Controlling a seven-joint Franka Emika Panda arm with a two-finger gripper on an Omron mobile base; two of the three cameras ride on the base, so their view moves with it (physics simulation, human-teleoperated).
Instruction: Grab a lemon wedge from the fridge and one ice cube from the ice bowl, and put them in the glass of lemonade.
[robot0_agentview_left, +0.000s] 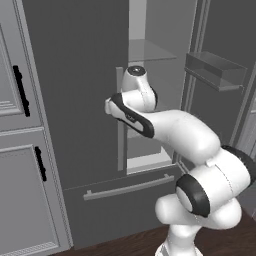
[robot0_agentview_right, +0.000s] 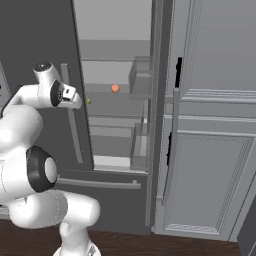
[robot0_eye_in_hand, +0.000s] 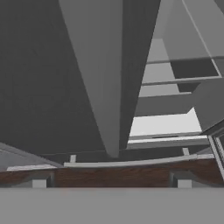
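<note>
The fridge (robot0_agentview_left: 75, 75) is tall and dark grey; its left door is closed and its right door stands swung open. A tiny yellow-green piece, seemingly the lemon wedge (robot0_agentview_right: 88, 100), lies on a middle shelf just inside the opening. My gripper (robot0_eye_in_hand: 111, 183) is open and empty, with its fingertips (robot0_eye_in_hand: 39, 183) set wide apart. It points down along the left door's long bar handle (robot0_eye_in_hand: 107, 87), close to the handle's top. In the right base view the wedge sits just right of my wrist. The ice bowl and the glass of lemonade are out of view.
An orange round fruit (robot0_agentview_right: 115, 88) rests on the same shelf as the wedge. The open door's bins (robot0_agentview_left: 215, 70) jut out to the right of the opening. The drawer's bar handle (robot0_agentview_left: 129, 188) runs below. Pale panelled cabinets (robot0_agentview_right: 215, 150) flank the fridge, above dark wood floor (robot0_agentview_left: 125, 240).
</note>
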